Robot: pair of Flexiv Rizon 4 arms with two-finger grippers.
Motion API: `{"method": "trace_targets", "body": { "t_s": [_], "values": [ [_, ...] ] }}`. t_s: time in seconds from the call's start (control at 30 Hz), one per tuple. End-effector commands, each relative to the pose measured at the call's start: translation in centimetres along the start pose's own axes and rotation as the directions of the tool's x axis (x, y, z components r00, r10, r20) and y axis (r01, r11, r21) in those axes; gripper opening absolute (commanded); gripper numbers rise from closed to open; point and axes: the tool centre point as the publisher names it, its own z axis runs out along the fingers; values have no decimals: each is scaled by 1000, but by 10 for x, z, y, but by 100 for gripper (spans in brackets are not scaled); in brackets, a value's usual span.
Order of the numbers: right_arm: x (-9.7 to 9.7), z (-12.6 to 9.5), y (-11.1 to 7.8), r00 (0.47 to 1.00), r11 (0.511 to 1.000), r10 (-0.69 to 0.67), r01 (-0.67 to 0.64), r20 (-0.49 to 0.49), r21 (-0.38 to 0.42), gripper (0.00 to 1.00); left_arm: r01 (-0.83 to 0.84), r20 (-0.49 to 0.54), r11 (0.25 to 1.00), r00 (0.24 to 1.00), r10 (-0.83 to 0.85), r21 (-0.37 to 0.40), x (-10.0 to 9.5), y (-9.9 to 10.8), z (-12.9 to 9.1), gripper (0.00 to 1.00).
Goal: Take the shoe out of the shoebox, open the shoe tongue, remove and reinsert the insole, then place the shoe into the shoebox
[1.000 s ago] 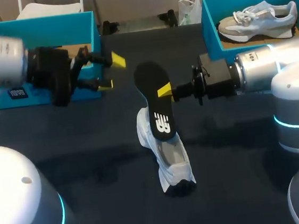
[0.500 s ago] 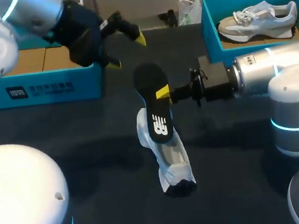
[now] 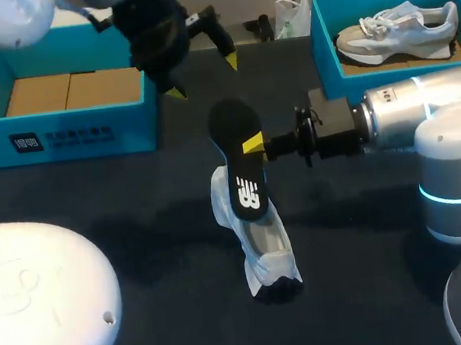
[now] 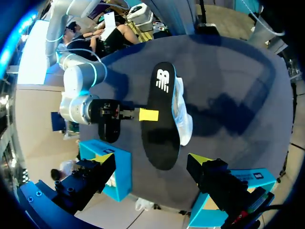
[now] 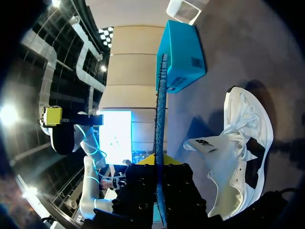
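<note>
The right jaws clamp the black insole (image 3: 236, 151) at frame centre, above the white shoe (image 3: 265, 247) on the surface. The left jaws stand open, upper left. For reinsertion, align the insole with the shoe's opening.

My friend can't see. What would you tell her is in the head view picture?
The right gripper pinches a black insole over a white shoe lying on the dark table. The left gripper hangs open by the left blue shoebox; the right blue shoebox holds a grey shoe.

Black insole (image 3: 234, 162) above white shoe (image 3: 265, 249), mid-table
</note>
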Motion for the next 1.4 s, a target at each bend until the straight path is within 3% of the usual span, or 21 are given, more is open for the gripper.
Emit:
{"method": "trace_targets", "body": {
  "t_s": [0.03,0.17,0.4,0.93,1.1,1.4],
  "values": [
    [-1,1,-3,1000,1000,3,-3,-1,-10,0,0,-276,1000,961,4,14,-9,7,9,100],
    [-2,1,-3,1000,1000,5,-5,-2,-11,0,11,-311,1000,950,-7,11,-10,7,11,100],
    [-2,0,-4,1000,1000,7,-7,-1,-6,0,11,-316,998,949,7,56,-11,7,16,100],
    [2,0,-3,1000,1000,4,-4,1,4,0,11,-303,998,953,10,68,-11,5,22,100],
    [2,-1,-3,1000,1000,5,-5,2,7,0,22,-226,997,974,-4,75,-8,7,21,100],
    [6,-3,-3,1000,1000,4,-4,1,12,0,79,101,988,991,-93,129,14,11,10,100]
  ]
}}
